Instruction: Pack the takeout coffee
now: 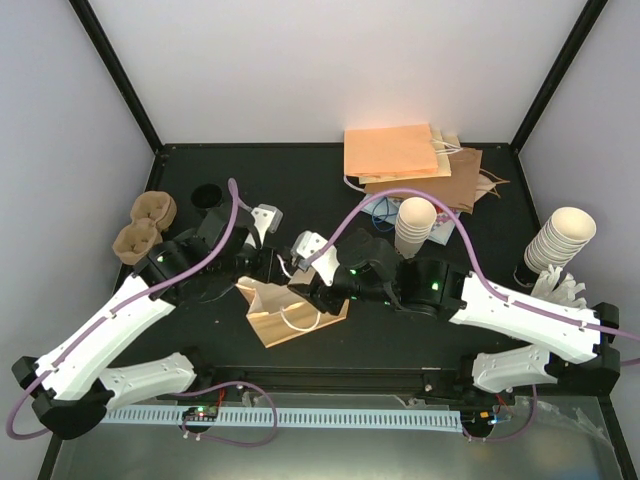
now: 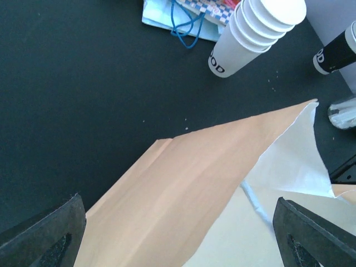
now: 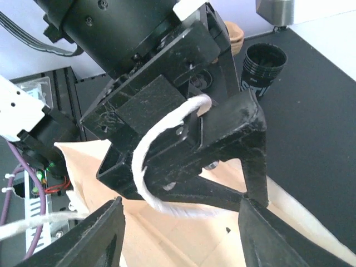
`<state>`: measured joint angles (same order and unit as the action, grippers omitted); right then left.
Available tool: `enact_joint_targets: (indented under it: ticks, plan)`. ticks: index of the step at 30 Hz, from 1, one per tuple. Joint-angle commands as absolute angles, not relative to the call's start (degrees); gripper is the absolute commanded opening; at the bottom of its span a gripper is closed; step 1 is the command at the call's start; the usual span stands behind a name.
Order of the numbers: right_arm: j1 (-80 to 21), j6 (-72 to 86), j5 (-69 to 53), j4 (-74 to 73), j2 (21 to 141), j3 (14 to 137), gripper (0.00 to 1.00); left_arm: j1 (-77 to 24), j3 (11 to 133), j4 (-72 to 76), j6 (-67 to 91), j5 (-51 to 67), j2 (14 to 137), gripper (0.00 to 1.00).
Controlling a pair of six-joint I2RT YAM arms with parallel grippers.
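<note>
Pale walls enclose the black table, where the left gripper hangs spread wide and the right gripper half open over the bag near centre.

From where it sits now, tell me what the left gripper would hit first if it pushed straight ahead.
The left gripper, open, would most likely meet the tan kraft paper bag lying just ahead of it. The stack of white paper cups lies beyond it.
</note>
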<state>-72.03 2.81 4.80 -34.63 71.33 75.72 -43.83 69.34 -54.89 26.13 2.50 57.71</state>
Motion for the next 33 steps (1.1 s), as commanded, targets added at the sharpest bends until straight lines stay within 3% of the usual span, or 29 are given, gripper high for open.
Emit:
enact_joint_targets:
  ticks: [1,9,17,27,33]
  plan:
    - [-72.3,0.8,3.9,-29.8,71.4,75.8,0.55,-43.4,72.4,-54.4,24.0,0.9,56.1,0.95]
    - [-72.4,0.5,7.7,-27.5,71.6,75.5,0.28,-43.4,72.3,-53.7,20.8,0.3,55.5,0.95]
    - [-72.3,2.2,12.6,-26.3,70.7,75.1,0.15,-43.4,72.2,-56.2,18.5,1.6,55.8,0.95]
    - [-72.3,5.1,18.5,-27.6,71.4,76.2,0.15,-43.5,72.5,-59.5,14.9,6.9,53.9,0.95]
    - [-72.1,7.6,22.1,-32.1,73.0,78.7,0.36,-43.4,72.8,-59.4,13.6,5.7,52.6,0.96]
